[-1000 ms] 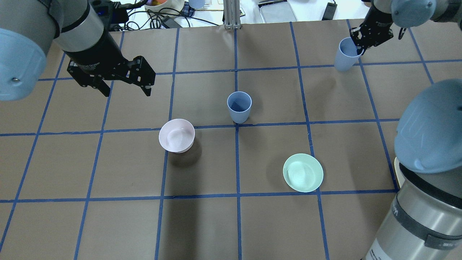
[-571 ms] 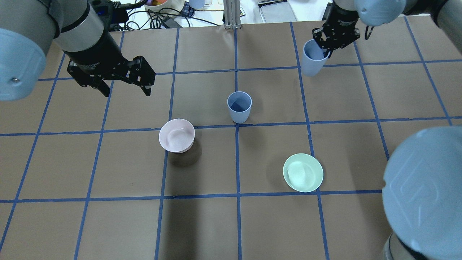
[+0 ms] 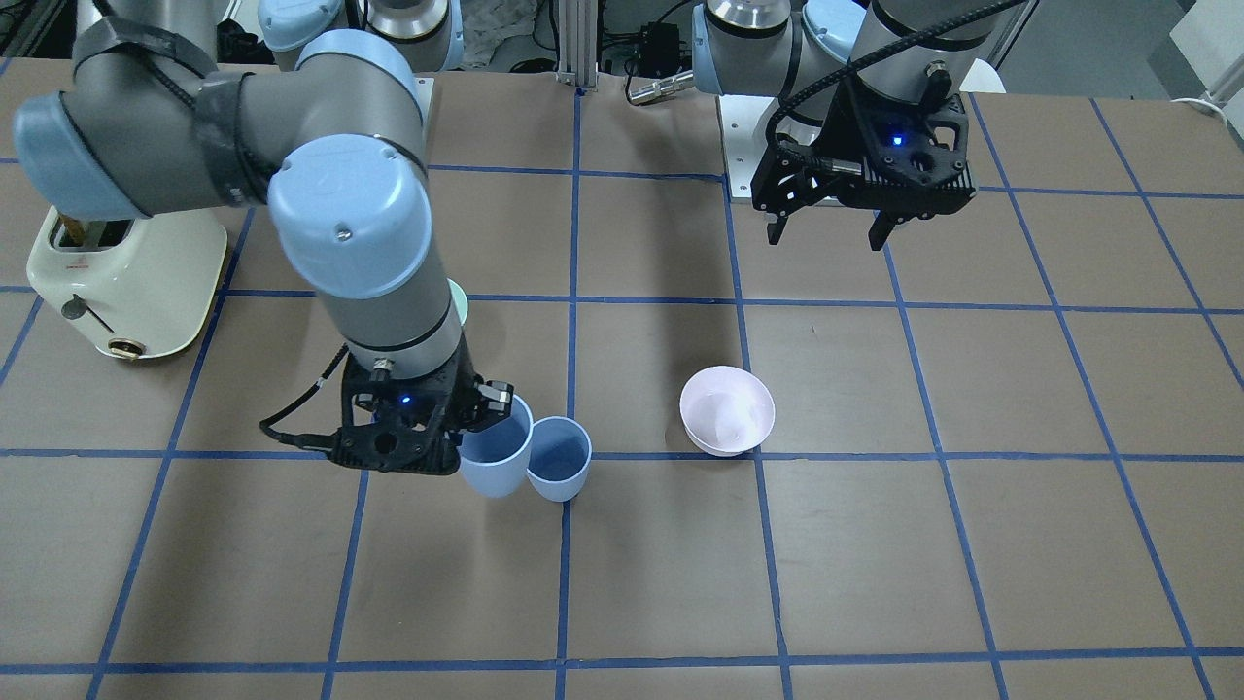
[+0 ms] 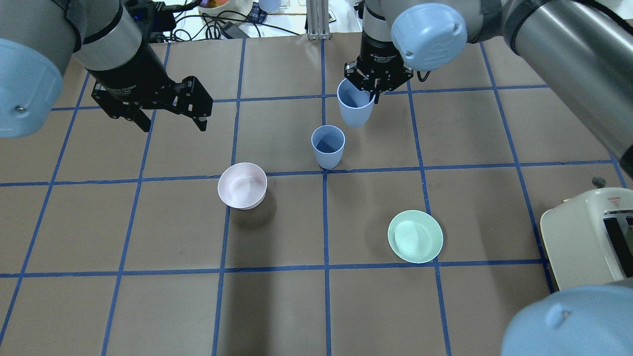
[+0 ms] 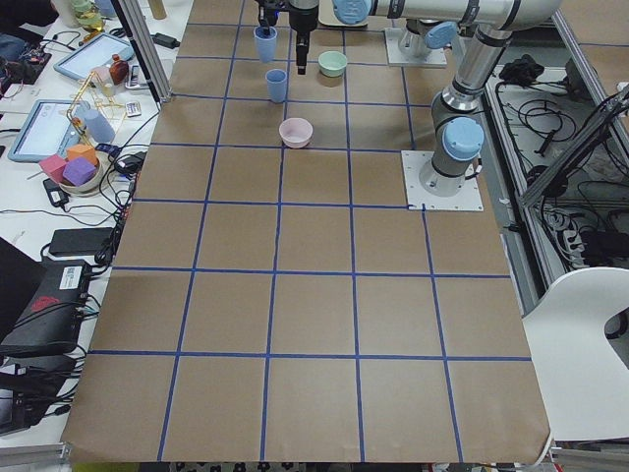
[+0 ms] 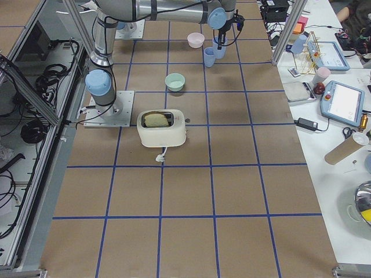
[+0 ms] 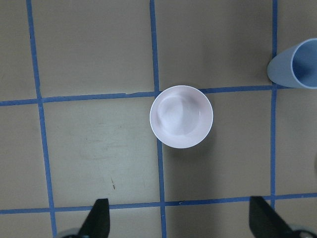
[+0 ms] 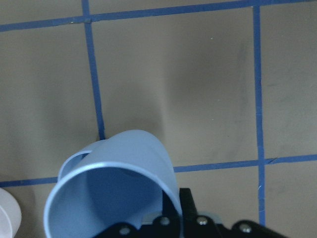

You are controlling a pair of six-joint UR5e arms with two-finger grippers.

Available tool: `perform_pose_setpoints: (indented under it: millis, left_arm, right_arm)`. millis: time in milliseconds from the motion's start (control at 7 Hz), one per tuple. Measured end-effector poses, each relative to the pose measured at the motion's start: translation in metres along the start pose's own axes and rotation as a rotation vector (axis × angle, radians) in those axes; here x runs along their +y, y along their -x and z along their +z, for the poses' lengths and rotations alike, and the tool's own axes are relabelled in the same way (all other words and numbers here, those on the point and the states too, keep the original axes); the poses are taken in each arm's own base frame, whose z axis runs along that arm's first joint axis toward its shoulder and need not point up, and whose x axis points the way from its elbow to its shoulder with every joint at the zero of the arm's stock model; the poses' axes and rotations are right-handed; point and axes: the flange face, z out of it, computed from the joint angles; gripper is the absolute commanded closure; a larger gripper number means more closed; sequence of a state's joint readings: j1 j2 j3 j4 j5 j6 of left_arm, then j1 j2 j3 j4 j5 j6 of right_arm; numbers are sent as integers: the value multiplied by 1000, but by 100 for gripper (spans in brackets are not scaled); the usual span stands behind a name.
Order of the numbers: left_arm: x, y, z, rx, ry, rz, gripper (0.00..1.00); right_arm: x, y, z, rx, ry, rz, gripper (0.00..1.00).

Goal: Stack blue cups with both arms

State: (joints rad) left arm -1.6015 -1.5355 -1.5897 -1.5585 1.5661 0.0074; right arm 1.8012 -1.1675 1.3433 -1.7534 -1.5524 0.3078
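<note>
Over the centre of the table (image 4: 277,306), I am holding one blue cup (image 4: 355,110) in the right gripper (image 4: 372,93), whose fingers are clenched on the rim. It is hanging mouth up and slightly tilted, just beyond the second blue cup (image 4: 327,147), which is standing upright and alone on a grid line nearer the robot. The overhead view is showing a gap between the two, but the front view is overlapping them, so I cannot tell how much height I have to spare.

The left gripper (image 4: 174,123) is hovering well off to the side, fingers spread and holding nothing, its camera looking down on a pink bowl (image 4: 242,185). A green bowl (image 4: 415,236) and a toaster (image 4: 583,237) are sitting well apart from the work.

As I am judging it, this step is calling for carrying the cup higher than the other's rim, centring base over mouth, levelling the tilt, then lowering straight down. A low or off-centre approach is risking tipping the light standing cup, and the grip at the rim is likely limiting how deep the cup nests before I release.
</note>
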Motion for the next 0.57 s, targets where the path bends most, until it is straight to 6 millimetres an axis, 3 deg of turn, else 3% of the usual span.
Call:
perform_pose_setpoints:
  millis: [286, 571]
  left_arm:
    - [0, 0, 0, 0, 0, 0, 0]
    - [0, 0, 0, -1, 1, 0, 0]
  right_arm:
    - [18, 30, 2, -31, 15, -15, 100]
    - [21, 36, 7, -37, 25, -18, 100]
